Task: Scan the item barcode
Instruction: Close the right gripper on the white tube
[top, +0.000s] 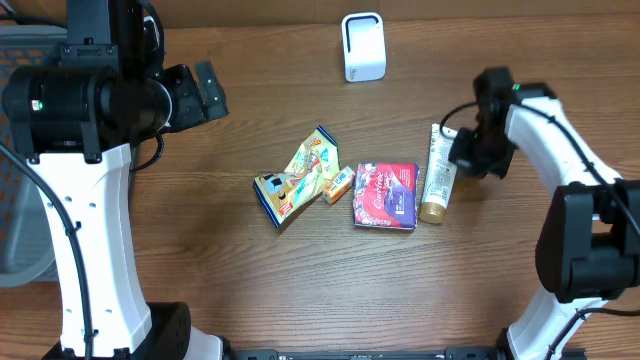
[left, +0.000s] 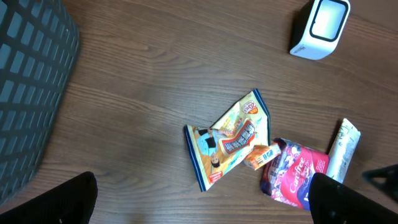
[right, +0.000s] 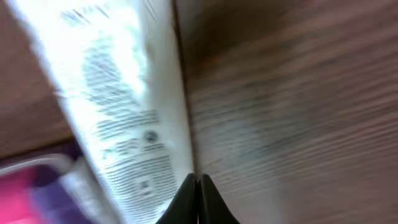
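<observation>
Left claw (top: 203, 88) hangs released with its jaws fully apart, high over the left side of the table (top: 200, 280), and carries nothing. Grey basket (top: 18, 150) stands at the far left edge, well apart from the goods.

Centre of table, in order: snack pouch (top: 298, 180), a small orange packet (top: 340, 185) touching its right side, then a purple box (top: 386, 195). Just beside the box lies the tube (top: 437, 172), flat on the wood with its cap toward the robot. It is judged to be the item in hand, since the right arm is working at it.

Right claw (top: 468, 150) is clenched on nothing, with its tips moving close to the tube's right edge. Scanner (top: 363, 45) sits at the far edge, well apart from all goods.

Hazards noted:
- Shut jaws cannot take hold. Pressing on from here would shove or roll the tube into the purple box.
- Reopening this close may land one finger on top of the tube instead of beside it.
- Print on the tube is blurred in the right wrist view and the barcode's place cannot be told, so the wrong face may be shown to the scanner.
- A smooth tube pinched near one end may sag or slip during the carry
</observation>
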